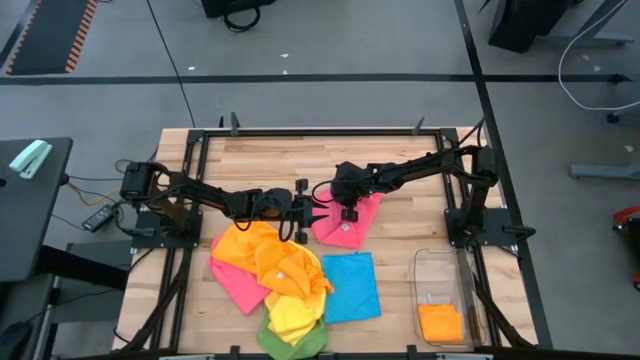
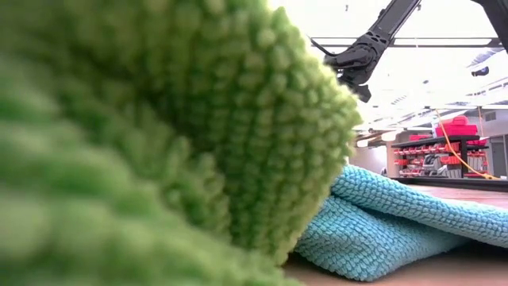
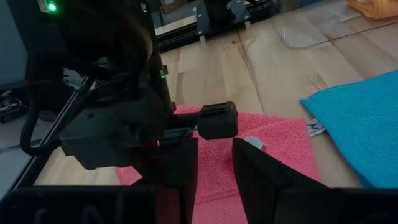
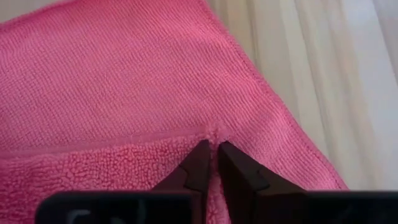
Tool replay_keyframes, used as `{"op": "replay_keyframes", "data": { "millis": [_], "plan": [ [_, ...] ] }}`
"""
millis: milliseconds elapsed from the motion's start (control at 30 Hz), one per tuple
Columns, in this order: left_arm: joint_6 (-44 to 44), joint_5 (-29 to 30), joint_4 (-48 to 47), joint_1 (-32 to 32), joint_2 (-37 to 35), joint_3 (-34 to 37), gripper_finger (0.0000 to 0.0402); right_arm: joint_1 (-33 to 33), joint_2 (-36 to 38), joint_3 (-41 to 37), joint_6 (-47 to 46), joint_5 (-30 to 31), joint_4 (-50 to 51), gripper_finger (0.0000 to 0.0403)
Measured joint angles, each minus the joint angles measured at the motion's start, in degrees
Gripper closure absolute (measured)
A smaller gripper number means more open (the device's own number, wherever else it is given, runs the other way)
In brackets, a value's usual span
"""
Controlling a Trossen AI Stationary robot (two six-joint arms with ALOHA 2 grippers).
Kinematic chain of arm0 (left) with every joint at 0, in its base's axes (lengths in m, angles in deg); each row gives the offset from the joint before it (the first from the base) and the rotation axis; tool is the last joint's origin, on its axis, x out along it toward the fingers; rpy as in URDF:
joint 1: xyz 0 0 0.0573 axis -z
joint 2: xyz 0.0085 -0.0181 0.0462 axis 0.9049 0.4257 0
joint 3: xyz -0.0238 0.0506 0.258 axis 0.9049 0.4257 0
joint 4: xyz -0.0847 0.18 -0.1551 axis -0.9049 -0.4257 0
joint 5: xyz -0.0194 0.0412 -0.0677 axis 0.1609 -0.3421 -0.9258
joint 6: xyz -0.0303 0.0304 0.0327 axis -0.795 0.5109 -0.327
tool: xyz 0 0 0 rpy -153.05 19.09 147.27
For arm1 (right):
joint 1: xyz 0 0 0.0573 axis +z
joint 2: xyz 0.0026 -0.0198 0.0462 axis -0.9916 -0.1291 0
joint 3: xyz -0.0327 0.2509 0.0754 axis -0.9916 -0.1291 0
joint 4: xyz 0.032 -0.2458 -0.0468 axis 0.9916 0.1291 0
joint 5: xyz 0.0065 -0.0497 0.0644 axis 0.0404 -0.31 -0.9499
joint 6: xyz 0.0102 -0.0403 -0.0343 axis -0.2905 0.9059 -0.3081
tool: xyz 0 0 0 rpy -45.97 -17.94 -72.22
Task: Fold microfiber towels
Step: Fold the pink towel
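Bare worktop (image 1: 270, 165) lies open behind both arms. The towel pile (image 1: 275, 280) and blue towel (image 1: 350, 287) fill the front; the clear bin (image 1: 440, 290) blocks the front-right corner.

A robotics lab or workshop: a wooden tabletop (image 1: 270, 160) on grey floor (image 1: 330, 100), with red parts bins (image 2: 444, 147) on far shelving.

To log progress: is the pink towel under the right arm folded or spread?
Partly folded: the pink towel shows one layer lapped over another.
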Motion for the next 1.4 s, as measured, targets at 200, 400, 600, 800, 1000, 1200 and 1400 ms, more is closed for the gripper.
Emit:
{"op": "replay_keyframes", "data": {
  "millis": [200, 400, 600, 800, 1000, 1200, 1400],
  "plan": [
    [0.00, 0.00, -0.47, 0.00, 0.00, 0.00, 0.0294, 0.07, 2.17, -0.04, -0.17, 0.45, 1.84, 0.0361],
    [0.06, 0.01, -0.51, 0.00, 0.00, 0.00, 0.0294, 0.71, 9.87, -0.02, -1.61, 0.66, 8.56, 0.0361],
    [0.09, 0.02, -0.51, 0.00, 0.00, 0.00, 0.0294, 2.84, 17.14, 0.04, -4.68, 4.93, 20.70, 0.0361],
    [0.11, 0.02, -0.62, -0.22, 0.00, 0.00, 0.0294, 4.60, 23.91, 0.04, -7.80, 0.76, 35.01, 0.0361],
    [0.17, 0.00, -0.62, -0.22, 0.00, 0.00, 0.0294, 8.86, 29.88, 0.02, -7.49, -2.51, 46.28, 0.0361],
    [-2.48, -1.79, 0.00, -0.22, 0.46, 0.00, 0.0294, 12.21, 30.44, 0.02, -9.17, 0.33, 45.36, 0.0361],
    [-9.90, -6.61, 1.77, -0.14, 7.07, -2.59, 0.0294, 12.46, 28.30, -0.17, -13.14, 2.97, 43.95, 0.0361]
  ]
}}
